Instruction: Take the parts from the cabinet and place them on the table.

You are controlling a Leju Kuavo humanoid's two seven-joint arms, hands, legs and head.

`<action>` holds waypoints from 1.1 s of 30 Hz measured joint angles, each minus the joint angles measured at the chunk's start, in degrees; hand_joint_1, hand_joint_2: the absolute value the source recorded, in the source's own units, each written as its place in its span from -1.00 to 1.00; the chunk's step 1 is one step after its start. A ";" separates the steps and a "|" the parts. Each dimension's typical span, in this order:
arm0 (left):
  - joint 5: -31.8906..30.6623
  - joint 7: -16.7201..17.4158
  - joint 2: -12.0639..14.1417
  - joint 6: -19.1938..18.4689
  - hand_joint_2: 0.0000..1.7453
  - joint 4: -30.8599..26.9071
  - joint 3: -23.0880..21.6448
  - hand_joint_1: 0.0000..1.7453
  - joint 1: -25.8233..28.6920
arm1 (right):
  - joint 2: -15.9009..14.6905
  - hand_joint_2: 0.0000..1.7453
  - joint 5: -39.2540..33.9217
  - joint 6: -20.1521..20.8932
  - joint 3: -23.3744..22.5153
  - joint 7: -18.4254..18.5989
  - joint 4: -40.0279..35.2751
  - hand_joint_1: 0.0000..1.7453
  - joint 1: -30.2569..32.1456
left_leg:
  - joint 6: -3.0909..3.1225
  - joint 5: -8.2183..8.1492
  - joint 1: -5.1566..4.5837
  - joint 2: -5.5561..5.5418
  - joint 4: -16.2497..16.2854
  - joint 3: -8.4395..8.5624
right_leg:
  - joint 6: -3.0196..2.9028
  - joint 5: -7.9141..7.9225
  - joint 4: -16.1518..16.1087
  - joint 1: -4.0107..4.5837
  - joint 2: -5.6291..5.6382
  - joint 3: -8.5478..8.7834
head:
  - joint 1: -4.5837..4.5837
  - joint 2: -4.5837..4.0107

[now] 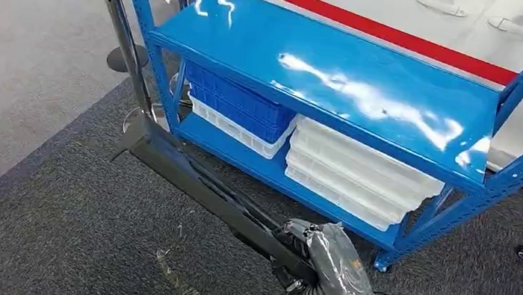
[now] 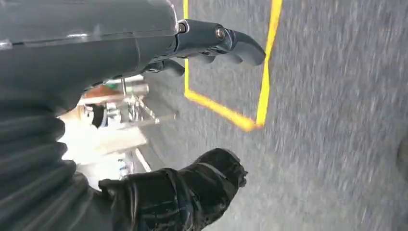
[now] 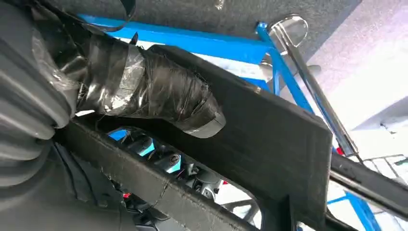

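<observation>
Part (image 1: 194, 177), a long black moulded piece, lay diagonally across the lower centre of the head view, clamped in the right hand (image 1: 327, 265) and clear of the blue cabinet (image 1: 327, 80) for carrying, while the left hand (image 2: 192, 110) hung empty, fingers apart.

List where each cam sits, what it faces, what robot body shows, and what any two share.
Head: high on the body, facing down at the blue rack; right hand gripping a long black part.
Left wrist: behind the left hand, facing grey floor, yellow tape.
Right wrist: behind the right hand, facing the part.
Shared: head and right wrist show hand, part, rack.
</observation>
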 joint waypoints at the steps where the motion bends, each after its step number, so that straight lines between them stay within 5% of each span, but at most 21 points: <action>1: 0.00 -0.05 -0.09 -0.09 1.00 -0.02 0.00 -1.00 0.04 | 0.00 1.00 0.11 0.00 0.00 0.15 0.00 1.00 0.13 | -0.23 -1.03 -0.30 3.66 0.89 -0.63 | -0.34 0.32 -0.24 0.10 -0.74 0.17 | -0.20 0.00; 2: 0.00 -0.09 -0.09 -0.28 1.00 -0.02 0.00 -1.00 -0.02 | 0.00 1.00 0.59 -0.06 0.00 0.13 -0.02 1.00 0.21 | -0.49 -3.38 -0.37 5.81 3.91 -1.69 | -0.62 0.48 -0.31 0.31 -1.41 0.15 | -0.63 0.02; 3: 0.00 -0.27 0.04 -0.37 1.00 0.00 0.00 -1.00 -0.07 | 0.02 1.00 1.07 -0.06 0.04 0.11 -0.02 1.00 0.23 | -0.67 -5.76 -0.26 6.38 7.98 -3.20 | -0.77 0.55 -0.30 0.43 -2.29 0.02 | -0.59 0.00; 5: 0.09 -0.83 0.33 -0.94 1.00 0.00 0.00 -1.00 -0.19 | 0.26 1.00 2.70 -0.04 0.20 0.11 0.11 1.00 0.29 | -0.94 -9.12 -0.25 6.35 16.01 -6.31 | -0.84 0.61 -0.26 0.56 -3.89 -0.28 | -0.61 0.00; 6: 0.11 -0.90 0.50 -1.05 1.00 0.00 0.00 -1.00 -0.19 | 0.41 1.00 3.30 -0.02 0.35 0.06 0.30 1.00 0.22 | -1.06 -9.28 -0.20 6.35 17.50 -6.67 | -0.86 0.63 -0.25 0.58 -4.59 -0.35 | -0.55 0.00; 8: 0.29 -1.18 0.87 -1.40 1.00 0.00 0.00 -1.00 -0.12 | 1.31 1.00 4.33 0.15 0.79 -0.29 0.83 1.00 -0.17 | -1.29 -6.83 -0.03 6.47 13.89 -4.20 | -0.84 0.61 -0.22 0.52 -5.93 -0.35 | -0.59 0.00; 9: 0.44 -1.54 1.27 -1.58 1.00 -0.02 0.00 -1.00 -0.11 | 2.28 1.00 4.98 0.42 1.14 -0.70 1.36 1.00 -0.92 | -1.41 -3.65 0.01 7.10 7.25 -0.52 | -0.65 0.48 -0.05 0.41 -6.72 -0.30 | -0.57 0.00; 10: 0.57 -1.80 1.31 -1.75 1.00 0.00 0.00 -1.00 -0.16 | 3.17 1.00 5.33 0.72 1.29 -1.05 1.93 1.00 -1.65 | -1.42 -1.65 0.02 8.66 2.29 2.12 | -0.35 0.28 0.17 0.37 -7.17 -0.25 | -0.61 0.00; 11: 0.63 -2.04 1.24 -1.99 1.00 -0.02 0.00 -1.00 -0.27 | 3.87 1.00 5.74 1.18 1.40 -1.16 2.43 1.00 -2.26 | -1.37 -2.65 -0.87 11.08 0.67 3.12 | -0.01 0.10 0.33 0.93 -7.62 -0.44 | -0.77 0.00; 12: 0.66 -2.10 1.27 -2.10 1.00 -0.02 0.00 -1.00 -0.39 | 4.26 1.00 6.01 1.44 1.49 -1.16 2.75 1.00 -2.79 | -0.30 -2.51 -0.86 10.62 0.03 2.77 | 0.22 0.02 0.85 1.06 -8.24 -0.68 | -0.94 0.00; 15: 0.77 -2.61 1.18 -2.25 1.00 -0.02 0.00 -1.00 -0.16 | 5.40 1.00 6.60 2.65 1.88 -1.03 3.37 1.00 -3.82 | 0.93 -2.22 -0.92 8.64 0.36 1.97 | 0.57 0.09 0.63 1.28 -10.32 -0.52 | -0.70 0.00; 16: 0.77 -3.02 1.14 -2.36 1.00 -0.02 0.00 -1.00 -0.18 | 5.51 1.00 6.73 3.08 1.97 -0.85 3.59 1.00 -4.03 | 1.61 -1.96 -0.57 7.94 -0.19 2.26 | 1.09 -0.61 0.94 1.15 -10.04 -0.62 | -0.72 0.02; 18: 0.13 -3.48 0.85 -2.80 1.00 -0.02 0.00 -1.00 -0.17 | 5.70 1.00 6.91 3.28 1.97 -0.59 3.74 1.00 -4.06 | 2.23 -1.64 -0.48 6.96 -0.30 2.08 | 1.46 -4.11 6.08 0.70 -4.36 -2.83 | -0.66 0.00; 20: 0.09 -3.68 0.55 -2.86 1.00 -0.02 -0.02 -1.00 -0.17 | 5.68 1.00 7.23 3.26 1.97 0.24 3.69 1.00 -3.72 | 2.60 -1.40 -0.50 5.77 -0.28 1.71 | 1.57 -7.80 15.03 0.69 -2.89 -7.16 | -0.46 0.00; 22: 0.48 -3.65 0.00 -2.75 1.00 -0.02 0.00 -1.00 -0.12 | 5.20 1.00 7.08 3.26 1.95 1.42 3.19 1.00 -2.76 | 2.76 -1.29 -0.67 4.24 -0.13 1.52 | 1.40 -8.08 19.29 0.76 -2.65 -9.55 | -0.48 0.00; 23: 0.72 -3.61 -0.22 -2.69 1.00 -0.02 0.00 -1.00 -0.06 | 4.76 1.00 6.77 3.24 1.88 1.73 2.84 1.00 -2.38 | 2.78 -1.28 -0.70 3.54 -0.09 1.53 | 1.15 -6.54 17.72 0.85 -2.58 -8.98 | -0.52 0.02; 25: 1.25 -3.26 -0.74 -2.47 1.00 -0.02 0.00 -1.00 0.02 | 2.89 1.00 5.14 3.08 0.88 2.08 1.34 1.00 -1.55 | 2.76 -1.26 -0.84 2.05 -0.01 1.61 | 0.23 -0.83 8.20 1.23 -1.54 -4.80 | -0.50 0.00; 26: 1.27 -3.11 -1.09 -2.34 1.00 -0.05 0.00 -1.00 0.05 | 2.07 1.00 4.48 3.04 0.24 1.88 0.61 1.00 -1.16 | 2.71 -1.21 -0.68 1.51 -0.05 1.56 | -0.50 1.51 3.00 1.34 0.66 -2.49 | -0.52 0.00; 27: 1.31 -2.91 -1.58 -2.34 1.00 -0.15 0.00 -1.00 0.02 | 1.40 1.00 4.13 3.04 -0.26 1.68 0.09 1.00 -0.87 | 2.44 -1.10 -0.95 1.06 0.18 1.21 | -0.98 1.06 1.20 1.20 2.55 -1.54 | -0.61 0.00; 31: 1.36 -2.30 -1.66 -2.19 1.00 -0.15 0.00 -1.00 0.47 | -0.20 1.00 3.63 3.28 -1.40 1.18 -1.66 1.00 0.13 | 1.09 -0.18 -0.55 -1.28 -0.54 0.59 | -0.84 1.59 -0.74 1.11 0.38 -0.93 | -0.18 0.00; 33: 1.36 -2.15 -1.60 -2.25 1.00 -0.15 0.00 -1.00 0.34 | -0.52 1.00 3.58 3.32 -2.08 1.11 -2.31 1.00 0.48 | 0.69 -2.64 -1.05 3.12 2.08 -0.52 | -0.62 2.21 -2.17 0.41 -1.10 -0.18 | -0.57 0.00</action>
